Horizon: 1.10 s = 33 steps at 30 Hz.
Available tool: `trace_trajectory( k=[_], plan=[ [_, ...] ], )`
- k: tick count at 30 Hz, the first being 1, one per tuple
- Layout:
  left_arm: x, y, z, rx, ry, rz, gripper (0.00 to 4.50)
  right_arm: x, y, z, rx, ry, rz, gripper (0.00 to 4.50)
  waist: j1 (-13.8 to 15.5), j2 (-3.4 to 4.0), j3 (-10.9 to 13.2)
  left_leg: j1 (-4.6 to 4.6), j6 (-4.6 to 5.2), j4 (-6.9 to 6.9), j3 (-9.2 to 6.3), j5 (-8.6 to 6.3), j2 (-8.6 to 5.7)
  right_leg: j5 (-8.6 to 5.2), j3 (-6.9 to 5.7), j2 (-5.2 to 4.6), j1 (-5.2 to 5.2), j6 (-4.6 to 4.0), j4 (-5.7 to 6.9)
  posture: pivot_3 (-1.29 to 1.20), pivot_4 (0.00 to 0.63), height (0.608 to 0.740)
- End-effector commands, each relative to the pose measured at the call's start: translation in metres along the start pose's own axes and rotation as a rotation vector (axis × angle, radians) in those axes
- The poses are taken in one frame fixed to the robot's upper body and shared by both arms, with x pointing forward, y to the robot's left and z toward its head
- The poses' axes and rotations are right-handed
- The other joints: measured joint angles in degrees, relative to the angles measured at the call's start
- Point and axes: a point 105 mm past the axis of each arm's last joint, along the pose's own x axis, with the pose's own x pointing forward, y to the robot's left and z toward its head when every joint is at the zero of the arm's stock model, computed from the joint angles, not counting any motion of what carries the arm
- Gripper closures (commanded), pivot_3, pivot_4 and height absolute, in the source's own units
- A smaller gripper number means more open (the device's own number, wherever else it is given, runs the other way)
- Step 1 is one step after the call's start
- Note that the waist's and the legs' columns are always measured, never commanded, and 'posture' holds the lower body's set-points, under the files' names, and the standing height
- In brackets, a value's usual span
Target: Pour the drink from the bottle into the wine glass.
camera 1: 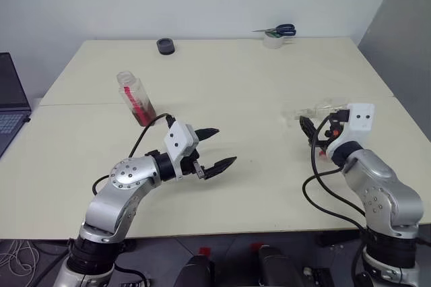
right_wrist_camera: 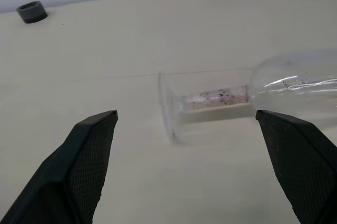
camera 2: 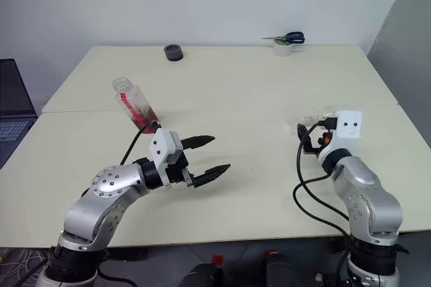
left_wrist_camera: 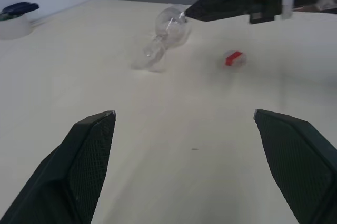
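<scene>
- The clear stemmed wine glass (right_wrist_camera: 247, 95) lies on its side on the cream table (camera 1: 256, 78), just ahead of the right gripper (right_wrist_camera: 187, 169), whose jaws stand wide and empty.
- Close on the thin stem, then tip it upright gently.
- The uncapped clear plastic bottle (camera 1: 137, 99) with red label stands beyond the left gripper (camera 1: 219, 147), spread wide, holding nothing.

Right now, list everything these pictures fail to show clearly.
- Wine glass: in the head views its bowl is partly hidden behind the right wrist. In the right wrist view the bowl is cut off by the edge.
- Bottle: too small in the head views to tell drink from red label.
- Cap: blurred in the left wrist view.
- Laptop: cut off by the left edge.
</scene>
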Motion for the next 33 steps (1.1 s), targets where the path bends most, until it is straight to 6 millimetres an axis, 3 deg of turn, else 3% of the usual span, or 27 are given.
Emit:
trace_trajectory(
  k=[1, 7, 14, 23, 33],
  plan=[
    [0.0, 0.004, 0.017, 0.026, -0.057, -0.015, 0.01, 0.01, -0.014, 0.008, 0.207, -0.025, -0.104, 0.0, 0.0, 0.0, 0.0, 0.0, 0.0, 0.01, 0.01, 0.0, -0.01, 0.0, 0.01, 0.0, 0.01, 0.0, 0.01, 0.0, 0.15, 0.74],
    [-0.001, 0.009, 0.017, 0.021, -0.063, 0.044, 0.01, 0.033, -0.015, -0.002, 0.593, 0.024, -0.174, 0.0, -0.2, 0.03, 0.0, -0.01, 0.0, -0.06, 0.03, 0.0, 0.0, 0.0, 0.03, 0.0, -0.06, -0.01, 0.0, 0.0, 0.15, 0.74],
    [0.001, 0.016, 0.016, 0.041, -0.058, 0.105, 0.01, 0.05, -0.011, -0.002, 0.791, 0.047, -0.192, 0.0, -0.2, 0.06, 0.0, -0.02, 0.02, -0.05, 0.05, -0.01, -0.01, 0.01, 0.03, 0.0, -0.06, -0.01, 0.02, 0.0, 0.15, 0.74],
    [0.01, 0.019, 0.017, 0.04, -0.07, 0.13, 0.01, 0.076, -0.007, -0.012, 0.865, 0.092, -0.204, 0.0, -0.4, 0.06, 0.0, -0.01, 0.04, -0.05, 0.11, 0.0, -0.01, 0.01, 0.02, 0.04, -0.05, -0.01, 0.03, 0.0, 0.15, 0.74],
    [0.013, 0.021, 0.019, 0.04, -0.077, 0.125, 0.01, 0.1, -0.017, -0.016, 0.94, 0.049, -0.277, 0.0, -0.9, 0.06, 0.0, 0.0, 0.04, -0.05, 0.13, 0.0, 0.01, 0.01, 0.04, 0.04, -0.04, -0.01, 0.04, 0.0, 0.15, 0.74]
  ],
)
